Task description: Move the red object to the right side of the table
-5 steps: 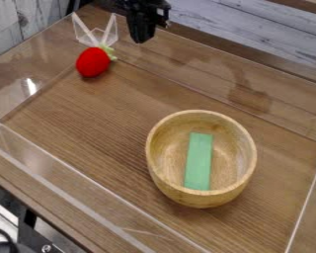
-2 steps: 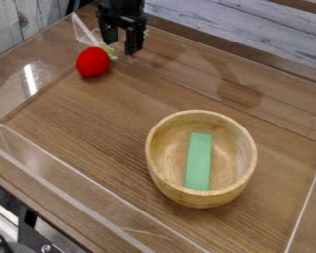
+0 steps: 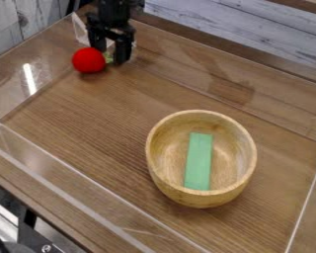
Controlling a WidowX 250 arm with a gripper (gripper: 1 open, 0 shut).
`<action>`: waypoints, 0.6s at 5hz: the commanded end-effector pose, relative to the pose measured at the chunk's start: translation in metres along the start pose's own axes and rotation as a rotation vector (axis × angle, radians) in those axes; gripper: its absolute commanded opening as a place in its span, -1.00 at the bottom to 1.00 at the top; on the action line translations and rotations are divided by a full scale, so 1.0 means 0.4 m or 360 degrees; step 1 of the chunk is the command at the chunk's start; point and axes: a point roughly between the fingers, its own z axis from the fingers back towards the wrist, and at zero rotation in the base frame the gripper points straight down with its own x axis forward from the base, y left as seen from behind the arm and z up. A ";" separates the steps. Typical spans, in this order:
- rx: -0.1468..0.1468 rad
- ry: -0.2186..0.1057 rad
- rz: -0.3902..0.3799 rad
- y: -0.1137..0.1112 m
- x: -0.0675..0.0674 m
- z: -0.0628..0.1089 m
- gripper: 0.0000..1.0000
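**Line up on the berry before closing**

Camera view: pincer (image 3: 114, 49) spread, pointing down, just right of the red object (image 3: 87, 60) at the table's (image 3: 108, 138) far-left corner. Contact looks likely, hard to tell. Shift left to straddle it, then close gently.

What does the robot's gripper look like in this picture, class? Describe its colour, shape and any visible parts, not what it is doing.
The gripper is black and boxy, a dark block at the top edge of the picture with two short, straight black fingers below it. No cables or markings can be made out, and the rest of the arm is out of frame.
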 end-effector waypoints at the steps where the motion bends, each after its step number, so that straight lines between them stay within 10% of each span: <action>1: 0.0052 -0.0072 0.0025 0.022 0.013 0.045 -1.00; 3: 0.0060 -0.0127 0.0033 -0.017 0.007 0.098 -1.00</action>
